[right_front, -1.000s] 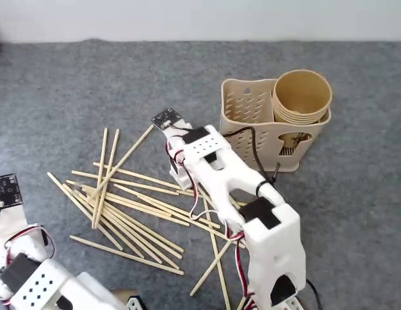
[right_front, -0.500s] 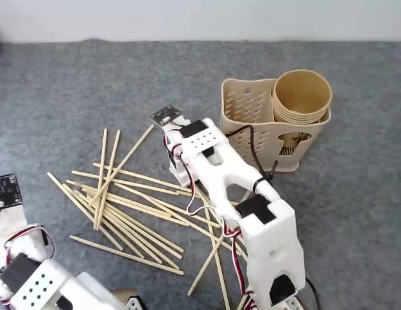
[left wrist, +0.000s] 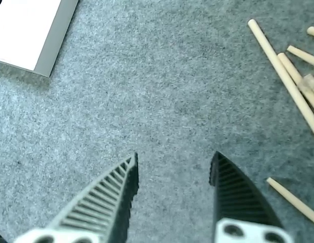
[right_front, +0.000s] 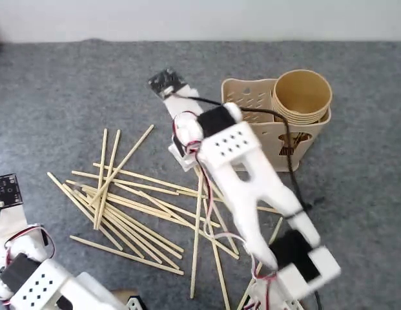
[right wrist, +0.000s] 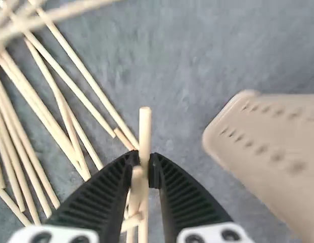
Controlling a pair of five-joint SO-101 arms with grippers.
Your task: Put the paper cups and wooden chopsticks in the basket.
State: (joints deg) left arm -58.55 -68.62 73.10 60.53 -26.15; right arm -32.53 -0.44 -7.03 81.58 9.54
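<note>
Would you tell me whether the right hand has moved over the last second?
Yes. The right hand, shut on a wooden chopstick, has shifted toward the table's far edge, alongside the basket.

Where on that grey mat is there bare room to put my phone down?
The far left stretch of the mat, beyond the chopsticks, is bare, and so is the strip right of the basket. The middle is crowded: scattered chopsticks, and the right arm's fingers holding one chopstick beside the basket.
</note>
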